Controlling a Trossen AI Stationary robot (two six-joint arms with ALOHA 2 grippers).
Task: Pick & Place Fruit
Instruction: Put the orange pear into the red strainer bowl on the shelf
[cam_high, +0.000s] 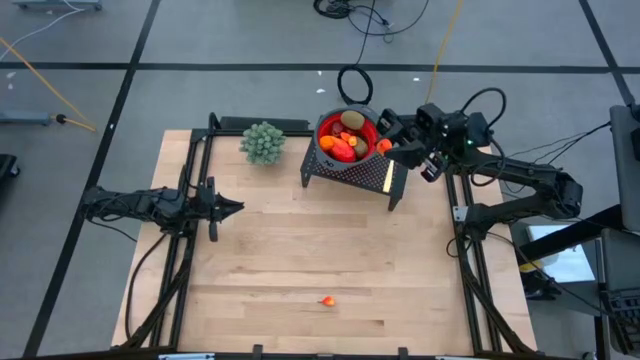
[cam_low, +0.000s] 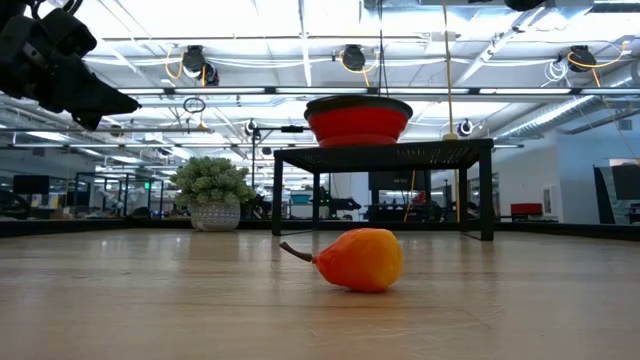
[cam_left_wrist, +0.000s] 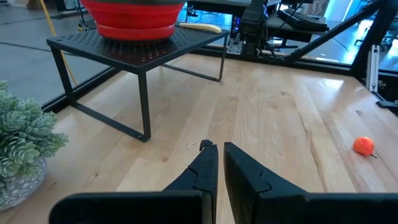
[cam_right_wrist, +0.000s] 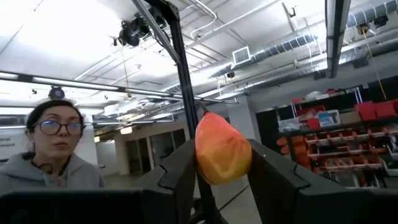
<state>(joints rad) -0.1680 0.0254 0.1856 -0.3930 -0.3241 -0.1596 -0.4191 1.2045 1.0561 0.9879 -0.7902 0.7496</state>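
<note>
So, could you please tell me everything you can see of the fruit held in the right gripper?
The held fruit is a small pear-like piece, orange shading to yellow, smooth and plastic-looking, narrow end pointing up in the right wrist view. The right gripper is shut on it, one dark finger against each side; nothing else touches it. From above it shows as an orange spot beside the red bowl on the black stand, raised off the table.

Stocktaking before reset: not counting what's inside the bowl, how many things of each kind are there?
Fruit: 2, table fruit and held fruit in right gripper
Bowl: 1
Rack: 1
Plant: 1
Knife: 1
Total: 6
</note>
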